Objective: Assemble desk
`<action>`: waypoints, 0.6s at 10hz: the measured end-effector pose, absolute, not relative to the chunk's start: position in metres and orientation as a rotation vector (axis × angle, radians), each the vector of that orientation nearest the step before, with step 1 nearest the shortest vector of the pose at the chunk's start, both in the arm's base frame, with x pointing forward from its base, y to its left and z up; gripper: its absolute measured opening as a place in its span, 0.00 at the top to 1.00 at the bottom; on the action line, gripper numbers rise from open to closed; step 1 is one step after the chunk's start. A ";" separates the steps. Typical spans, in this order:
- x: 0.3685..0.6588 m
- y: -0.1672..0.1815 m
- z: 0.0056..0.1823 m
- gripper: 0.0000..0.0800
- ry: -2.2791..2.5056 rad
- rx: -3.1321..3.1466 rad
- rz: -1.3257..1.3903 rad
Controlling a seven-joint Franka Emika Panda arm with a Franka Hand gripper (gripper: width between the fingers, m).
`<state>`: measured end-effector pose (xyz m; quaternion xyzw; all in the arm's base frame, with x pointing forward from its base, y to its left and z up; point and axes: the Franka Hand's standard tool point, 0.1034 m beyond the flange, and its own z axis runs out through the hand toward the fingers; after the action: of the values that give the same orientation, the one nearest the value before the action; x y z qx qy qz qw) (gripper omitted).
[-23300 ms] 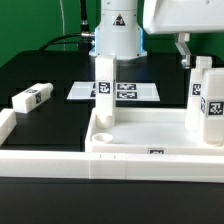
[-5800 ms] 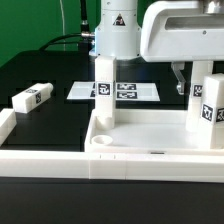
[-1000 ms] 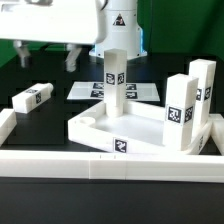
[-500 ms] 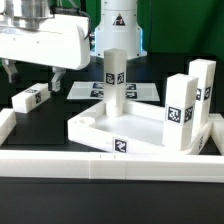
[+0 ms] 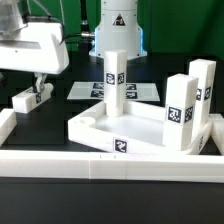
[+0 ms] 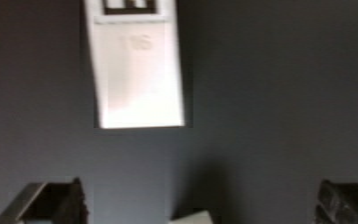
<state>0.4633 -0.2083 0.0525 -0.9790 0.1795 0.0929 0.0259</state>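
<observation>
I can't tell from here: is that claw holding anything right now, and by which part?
Nothing is held. The gripper hangs open above the loose leg lying on the table; in the wrist view its fingers are spread with the white leg ahead of them.

The arm's wrist housing (image 5: 30, 50) is glossy white with rounded corners, a boxy block shape. Behind it rises the white, cone-like base column (image 5: 119, 30), bearing a small dark triangular logo. Dark cables (image 5: 70, 40) trail beside the column. In the wrist view, the fingers (image 6: 51, 203) are dark grey to black, with flat, angular tips.
</observation>
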 end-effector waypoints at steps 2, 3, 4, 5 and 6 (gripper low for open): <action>0.461 -0.202 0.052 0.19 0.523 -2.948 0.494; 0.461 -0.204 0.050 0.19 0.510 -2.927 0.543; 0.457 -0.213 0.048 0.19 0.508 -2.901 0.590; 0.451 -0.224 0.043 0.19 0.520 -2.901 0.588; 0.447 -0.228 0.040 0.19 0.530 -2.895 0.596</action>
<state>0.4466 -0.2277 0.0399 -0.9618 0.1761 0.1978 0.0691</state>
